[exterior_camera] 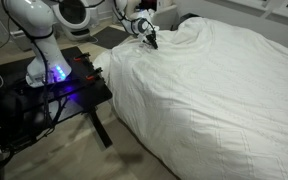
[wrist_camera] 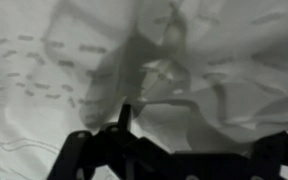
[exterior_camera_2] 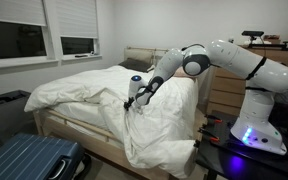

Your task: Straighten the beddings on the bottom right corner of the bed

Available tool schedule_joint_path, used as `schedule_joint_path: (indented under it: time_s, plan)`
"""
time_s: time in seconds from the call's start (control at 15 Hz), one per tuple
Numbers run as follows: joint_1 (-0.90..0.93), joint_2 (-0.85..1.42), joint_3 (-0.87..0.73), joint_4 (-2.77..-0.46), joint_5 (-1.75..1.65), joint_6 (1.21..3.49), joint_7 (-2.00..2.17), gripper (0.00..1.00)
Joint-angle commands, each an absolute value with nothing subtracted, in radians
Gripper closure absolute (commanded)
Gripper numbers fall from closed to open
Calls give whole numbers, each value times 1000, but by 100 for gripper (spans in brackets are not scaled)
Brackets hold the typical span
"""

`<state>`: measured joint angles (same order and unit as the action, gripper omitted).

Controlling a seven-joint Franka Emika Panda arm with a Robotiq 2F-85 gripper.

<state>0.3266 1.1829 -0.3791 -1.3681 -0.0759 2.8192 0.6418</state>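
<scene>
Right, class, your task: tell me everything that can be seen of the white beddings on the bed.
The beddings are one large white cover of soft, quilted-looking fabric, creased all over. They spread across the bed and hang over its side toward the floor, bunched and rumpled at the corner nearest the robot. The open gripper hovers right at that rumpled corner; whether it touches the fabric cannot be told.

Dim indoor light, dark windows, blue glow at robot base, wrist view murky, soft, shadowed
</scene>
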Motion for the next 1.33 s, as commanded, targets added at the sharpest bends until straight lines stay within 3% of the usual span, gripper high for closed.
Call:
schedule_joint_path:
  time_s: [0.0, 0.13, 0.27, 0.73, 0.93, 1.27]
  plan:
    - [305, 1214, -373, -1318, -46, 2781, 653, 0]
    - [294, 1221, -364, -1305, -35, 2765, 646, 0]
    - [283, 1229, -357, -1291, -40, 2754, 631, 26]
    - [258, 1227, -322, -1261, -45, 2741, 593, 79]
    - [201, 1216, -216, -1226, -37, 2734, 466, 100]
    - [79, 1220, -25, -1156, -20, 2656, 197, 99]
